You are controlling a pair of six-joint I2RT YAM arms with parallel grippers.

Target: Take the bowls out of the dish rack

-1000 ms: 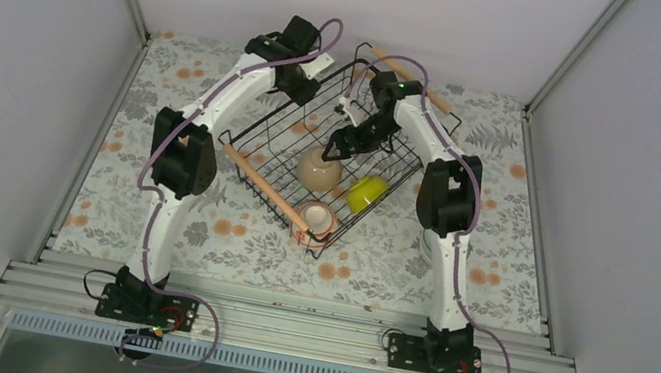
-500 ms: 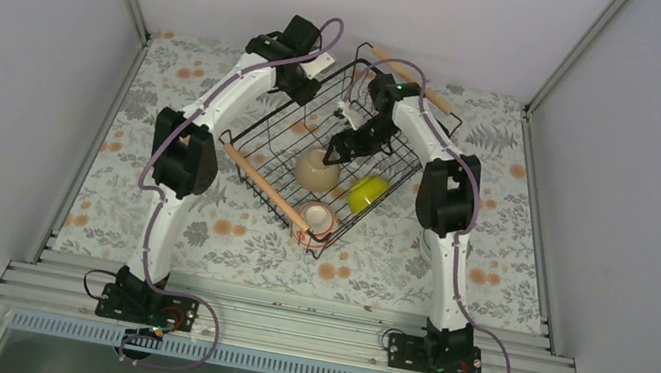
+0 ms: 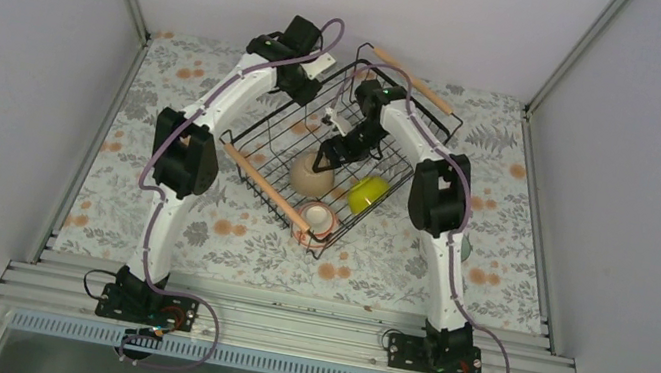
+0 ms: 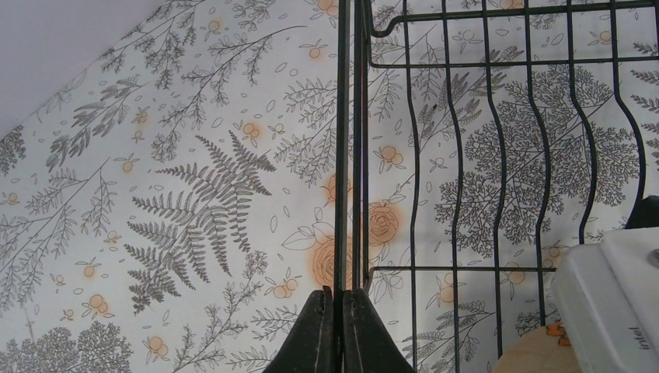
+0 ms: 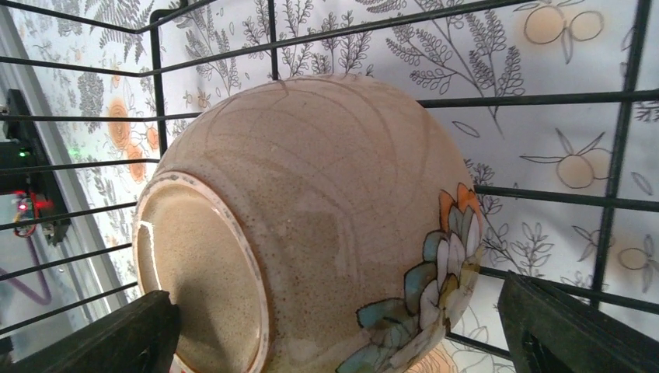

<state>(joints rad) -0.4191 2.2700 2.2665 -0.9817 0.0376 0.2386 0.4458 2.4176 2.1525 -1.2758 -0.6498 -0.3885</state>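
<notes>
Dish rack (image 3: 383, 150): black wire basket, set cornerwise on a floral tablecloth (image 3: 198, 225), one wooden handle (image 3: 261, 185) at its near-left end, the other at its far-right end. Tan bowl (image 5: 334, 210): inside the rack, near its middle, lying tipped with the foot ring turned sideways; painted leaf-and-flower motif on its side. Yellow-green bowl (image 3: 367, 193): inside the rack, just right of the tan bowl, against the rack's near-right side. Pinkish bowl (image 3: 317, 217): in the rack's nearest corner, mouth up, red-orange pattern showing outside. Left gripper (image 4: 339, 299): at the rack's far-left rim, fingers pressed together on the doubled rim wire, pinching it. Right gripper (image 5: 334, 311): lowered inside the rack over the tan bowl, fingers (image 5: 124, 342) spread wide with one on each side of the bowl; whether they touch the bowl cannot be told.
</notes>
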